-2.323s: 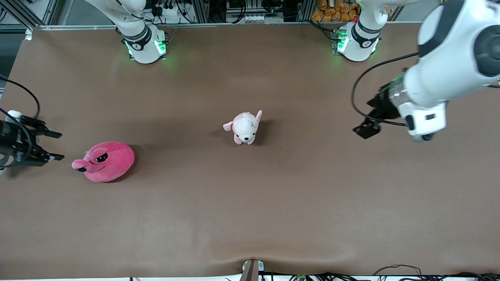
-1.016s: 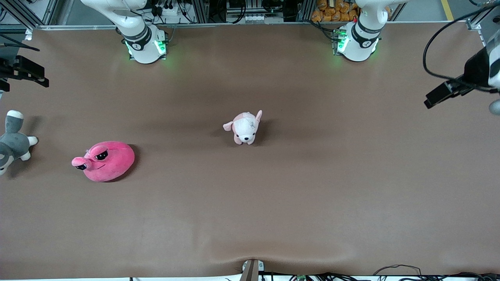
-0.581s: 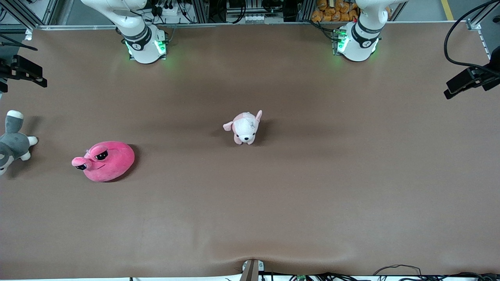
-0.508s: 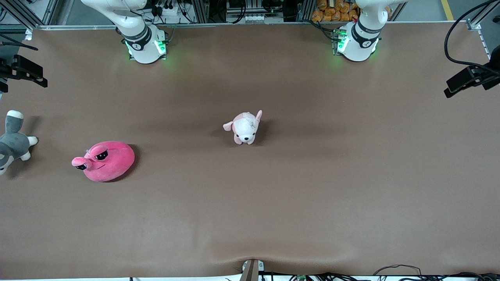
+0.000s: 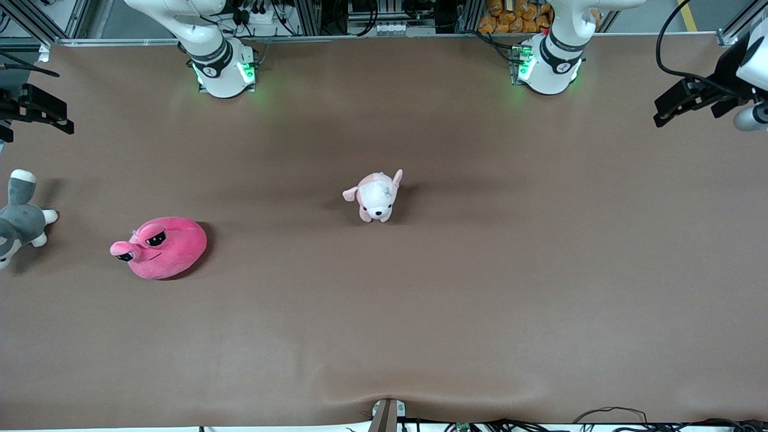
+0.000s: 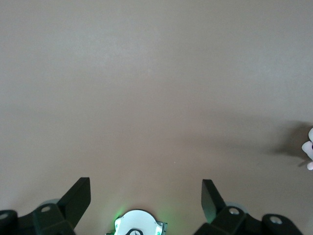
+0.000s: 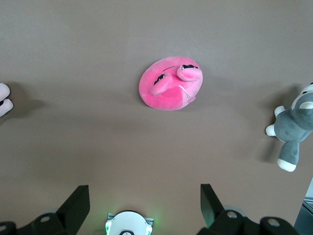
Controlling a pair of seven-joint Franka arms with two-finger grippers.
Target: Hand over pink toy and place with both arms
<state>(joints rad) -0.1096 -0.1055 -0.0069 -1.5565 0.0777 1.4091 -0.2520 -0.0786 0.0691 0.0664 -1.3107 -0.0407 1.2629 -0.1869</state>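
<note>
Both claws hung wide open and empty at the bench (image 5: 420, 312) ends: left claw (image 6: 146, 196), right claw (image 7: 144, 200); the pink toy (image 5: 163, 247) lay near the right arm's end.

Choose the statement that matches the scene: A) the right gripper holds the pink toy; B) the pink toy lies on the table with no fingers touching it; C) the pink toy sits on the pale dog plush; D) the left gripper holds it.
B: the pink toy lies alone on the table, both grippers open and away.
</note>
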